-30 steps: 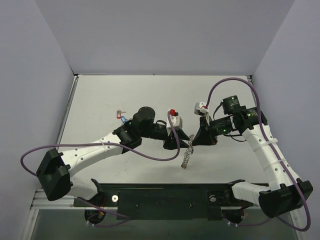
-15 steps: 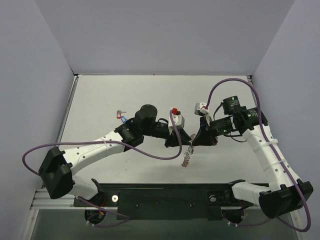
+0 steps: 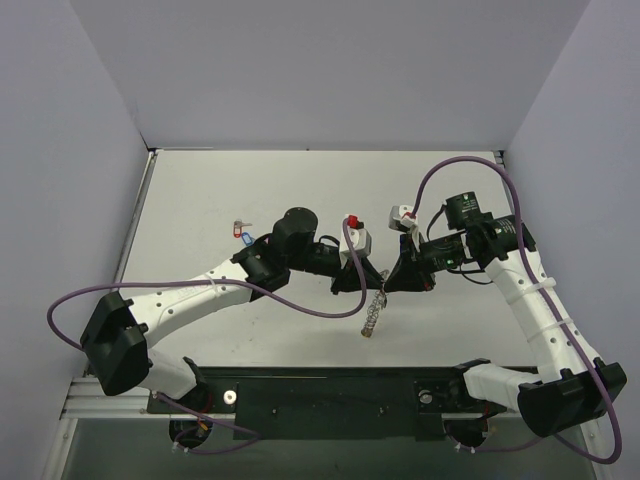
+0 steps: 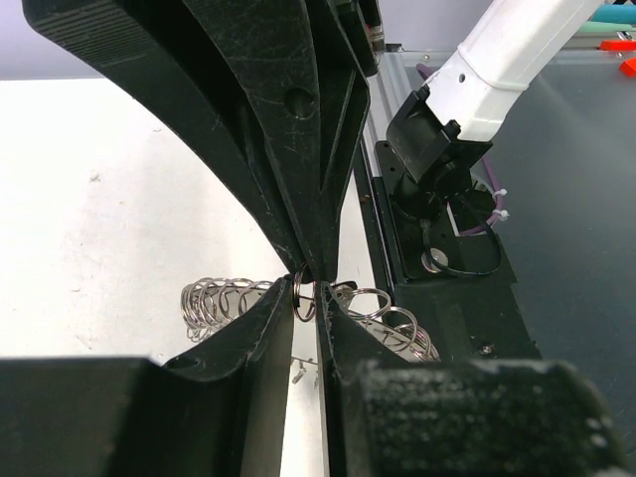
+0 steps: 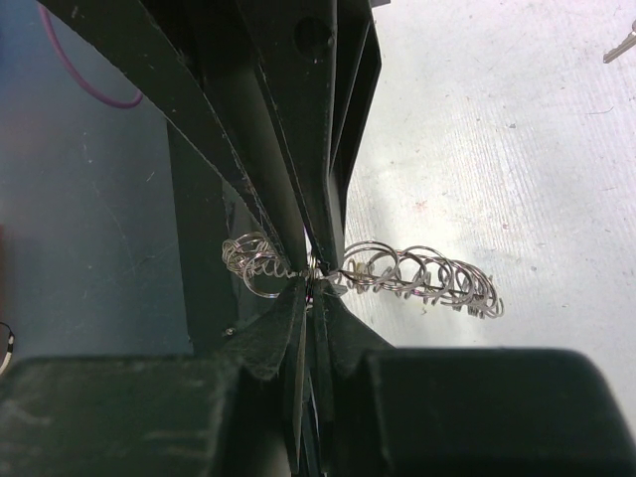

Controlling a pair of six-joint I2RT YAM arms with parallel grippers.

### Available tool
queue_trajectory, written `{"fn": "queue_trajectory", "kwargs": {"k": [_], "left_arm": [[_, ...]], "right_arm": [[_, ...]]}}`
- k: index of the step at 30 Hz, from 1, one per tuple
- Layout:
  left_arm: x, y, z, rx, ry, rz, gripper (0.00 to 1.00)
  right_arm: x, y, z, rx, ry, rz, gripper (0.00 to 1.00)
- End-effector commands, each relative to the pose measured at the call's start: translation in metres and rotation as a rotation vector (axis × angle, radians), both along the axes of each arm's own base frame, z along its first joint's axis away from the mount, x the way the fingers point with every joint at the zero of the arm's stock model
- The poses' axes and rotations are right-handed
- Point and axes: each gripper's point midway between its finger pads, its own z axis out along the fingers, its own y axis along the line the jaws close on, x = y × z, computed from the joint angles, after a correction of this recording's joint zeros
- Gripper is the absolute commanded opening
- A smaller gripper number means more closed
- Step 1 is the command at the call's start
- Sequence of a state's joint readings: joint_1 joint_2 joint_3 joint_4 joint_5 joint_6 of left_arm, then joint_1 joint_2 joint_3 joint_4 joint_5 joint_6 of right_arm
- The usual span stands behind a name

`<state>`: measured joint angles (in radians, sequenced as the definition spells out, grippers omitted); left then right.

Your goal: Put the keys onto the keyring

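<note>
At the centre of the tabletop point(image 3: 200, 190), the right end effector point(image 5: 312, 283) is clenched on the keyring point(image 5: 417, 273), which dangles toward 6 o'clock. The left end effector point(image 4: 306, 298) has its fingers nearly together around the same keyring; I cannot tell whether it grips. The keys point(image 3: 241, 229) lie at 10 o'clock, well apart.

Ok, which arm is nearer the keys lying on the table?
Left. The left arm passes right beside the keys; the right arm is far off, beyond the keyring.
</note>
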<state>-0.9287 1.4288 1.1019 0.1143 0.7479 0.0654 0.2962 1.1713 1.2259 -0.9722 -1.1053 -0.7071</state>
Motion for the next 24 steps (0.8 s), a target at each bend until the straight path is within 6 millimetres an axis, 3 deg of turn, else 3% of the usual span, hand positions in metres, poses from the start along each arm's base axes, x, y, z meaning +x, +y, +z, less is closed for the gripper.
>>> {"fn": "queue_trajectory", "kwargs": {"k": [1, 10, 13, 15, 24], "left_arm": [[-0.004, -0.004, 0.027, -0.059, -0.045, -0.036, 0.24], [-0.008, -0.005, 0.029, -0.067, -0.037, -0.056, 0.17], [-0.009, -0.005, 0.028, -0.067, -0.032, -0.064, 0.10], [-0.010, -0.005, 0.028, -0.067, -0.028, -0.069, 0.00], [-0.011, -0.001, 0.038, -0.139, 0.021, -0.030, 0.00]], "right_arm": [[-0.009, 0.003, 0.008, 0.040, -0.006, 0.028, 0.00], [-0.009, 0.003, 0.008, 0.038, -0.006, 0.027, 0.00], [-0.009, 0.003, 0.009, 0.040, -0.007, 0.028, 0.00], [-0.009, 0.003, 0.008, 0.038, -0.008, 0.027, 0.00], [-0.003, 0.002, 0.015, 0.072, -0.003, -0.013, 0.02]]}}
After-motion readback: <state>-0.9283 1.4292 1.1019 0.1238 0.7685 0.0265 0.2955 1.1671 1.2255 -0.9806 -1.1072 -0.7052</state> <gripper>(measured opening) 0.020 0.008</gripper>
